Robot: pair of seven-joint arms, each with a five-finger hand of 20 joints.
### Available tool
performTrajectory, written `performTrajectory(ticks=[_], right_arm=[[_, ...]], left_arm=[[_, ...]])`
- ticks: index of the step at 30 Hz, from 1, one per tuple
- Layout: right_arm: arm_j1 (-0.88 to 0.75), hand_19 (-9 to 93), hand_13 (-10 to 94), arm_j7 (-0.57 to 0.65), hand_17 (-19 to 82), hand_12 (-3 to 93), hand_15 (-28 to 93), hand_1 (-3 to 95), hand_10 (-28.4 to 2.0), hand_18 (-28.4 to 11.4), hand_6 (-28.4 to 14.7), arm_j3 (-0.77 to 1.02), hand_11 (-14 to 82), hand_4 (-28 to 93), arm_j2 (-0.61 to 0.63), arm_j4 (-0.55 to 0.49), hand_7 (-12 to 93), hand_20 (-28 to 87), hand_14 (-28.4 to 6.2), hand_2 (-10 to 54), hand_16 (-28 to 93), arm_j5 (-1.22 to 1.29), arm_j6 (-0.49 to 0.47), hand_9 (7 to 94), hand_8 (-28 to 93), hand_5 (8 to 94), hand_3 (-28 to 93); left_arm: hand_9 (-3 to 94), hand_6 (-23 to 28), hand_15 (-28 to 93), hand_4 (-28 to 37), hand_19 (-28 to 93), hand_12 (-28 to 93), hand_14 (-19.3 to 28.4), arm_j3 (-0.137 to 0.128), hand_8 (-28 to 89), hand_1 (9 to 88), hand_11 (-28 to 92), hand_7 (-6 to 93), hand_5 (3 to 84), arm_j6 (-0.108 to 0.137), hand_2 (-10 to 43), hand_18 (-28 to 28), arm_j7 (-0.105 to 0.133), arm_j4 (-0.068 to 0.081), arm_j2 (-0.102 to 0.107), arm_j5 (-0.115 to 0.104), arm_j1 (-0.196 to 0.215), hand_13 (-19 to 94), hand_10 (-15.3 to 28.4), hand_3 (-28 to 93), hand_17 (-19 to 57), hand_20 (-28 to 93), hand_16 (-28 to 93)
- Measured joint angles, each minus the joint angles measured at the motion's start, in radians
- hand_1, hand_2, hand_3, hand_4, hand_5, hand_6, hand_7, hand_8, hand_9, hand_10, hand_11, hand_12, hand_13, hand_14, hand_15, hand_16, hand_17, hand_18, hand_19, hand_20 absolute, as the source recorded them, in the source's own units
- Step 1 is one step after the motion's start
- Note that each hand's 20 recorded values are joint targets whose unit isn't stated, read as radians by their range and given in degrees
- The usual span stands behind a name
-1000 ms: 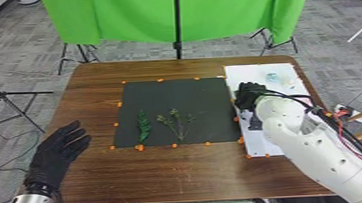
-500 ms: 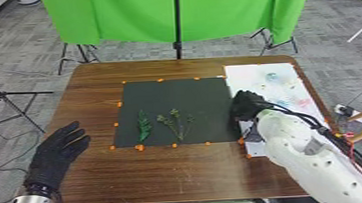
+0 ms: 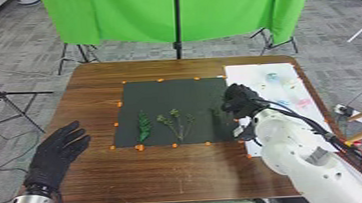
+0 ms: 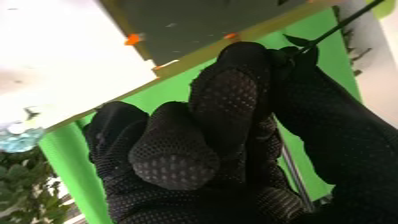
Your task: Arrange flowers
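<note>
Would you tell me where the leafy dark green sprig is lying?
In the head view, the leafy sprig lies at the near left of the dark mat, left of the branching sprig.

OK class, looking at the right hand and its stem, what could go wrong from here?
The stem is pinched near the tips of the right hand's thumb and fingers, so it could twist or slip. The branched sprig lies on the dark mat to that hand's left, so a low move leftward might knock it out of place.
</note>
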Motion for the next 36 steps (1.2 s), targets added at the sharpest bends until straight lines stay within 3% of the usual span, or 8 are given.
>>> performTrajectory(ticks=[7,19,36], right_arm=[[-0.014,93,89,0.047,48,38.9,71,40.2,-6.5,-22.0,-15.1,-0.033,45.6,-8,-0.036,-0.024,78,50,-4.3,-9.5,32,-0.013,-0.017,93.7,-7,68.6,93],[-0.014,93,89,0.145,49,38.8,70,40.1,-6.4,-21.6,-14.3,-0.101,45.1,-9,-0.139,0.072,77,50,-3.8,-9.5,32,-0.129,-0.008,93.7,-6,68.3,93],[0.002,93,87,0.146,47,39.7,69,41.2,-6.5,-20.8,-12.2,-0.109,42.9,-13,-0.185,0.085,77,48,-4.0,-9.5,32,-0.145,-0.052,92.7,-5,66.3,91]], left_arm=[[35.8,4.6,50,-28.3,63,10,17.1,0.001,-16,32.9,37,33.0,38.0,0.000,2.5,22.7,-0.005,0.001,0.000,0.000,-0.005,30,14.8,72,-5.0,-3,-8],[35.8,4.7,49,-28.3,62,10,17.2,0.004,-16,32.8,37,32.7,38.1,0.000,2.5,22.7,-0.015,0.003,0.000,0.001,-0.015,30,14.7,72,-5.0,-3,-8],[35.8,4.7,49,-28.2,62,10,17.1,0.009,-16,32.8,36,32.3,38.0,-0.001,2.6,22.6,-0.023,0.008,0.000,0.002,-0.024,30,14.7,72,-5.0,-3,-7]])
